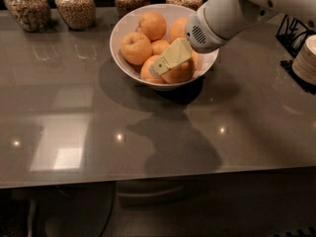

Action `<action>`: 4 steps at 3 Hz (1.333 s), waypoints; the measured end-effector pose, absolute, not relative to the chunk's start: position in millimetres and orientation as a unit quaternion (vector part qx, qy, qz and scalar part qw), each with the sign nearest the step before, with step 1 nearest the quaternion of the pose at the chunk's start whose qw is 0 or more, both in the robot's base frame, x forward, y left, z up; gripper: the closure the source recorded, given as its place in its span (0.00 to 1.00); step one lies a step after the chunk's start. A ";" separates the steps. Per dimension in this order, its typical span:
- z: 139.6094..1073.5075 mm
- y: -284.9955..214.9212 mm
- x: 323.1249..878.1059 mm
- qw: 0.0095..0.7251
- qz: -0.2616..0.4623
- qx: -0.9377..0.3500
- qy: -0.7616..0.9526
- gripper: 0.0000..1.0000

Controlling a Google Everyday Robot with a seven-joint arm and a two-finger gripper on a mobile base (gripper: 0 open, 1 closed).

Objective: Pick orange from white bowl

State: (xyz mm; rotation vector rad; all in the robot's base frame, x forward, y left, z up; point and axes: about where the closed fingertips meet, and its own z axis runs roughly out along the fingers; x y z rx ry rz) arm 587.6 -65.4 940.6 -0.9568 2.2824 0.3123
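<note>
1. Orange (182, 74) sits front-right in white bowl (121, 28), gripper (165, 64) down over it.
2. I'm at the grasp step (can't tell if it's closed, but it's not holding).
3. Next I'd lower the gripper around the orange, then close it.

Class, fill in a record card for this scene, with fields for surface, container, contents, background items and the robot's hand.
Surface: dark glossy countertop
Container: white bowl, toward the back of the countertop
Contents: several oranges; the front orange lies partly under the hand
Background items: four glass jars of grains along the back edge
Hand: hand reaches in from the right, low over the bowl's front oranges
</note>
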 end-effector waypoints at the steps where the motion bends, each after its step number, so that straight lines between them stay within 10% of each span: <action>1: 932.8 -59.4 587.5 0.305 0.125 -0.357 0.874 0.06; 4: 911.2 -72.2 595.0 0.257 0.056 -0.334 0.905 0.43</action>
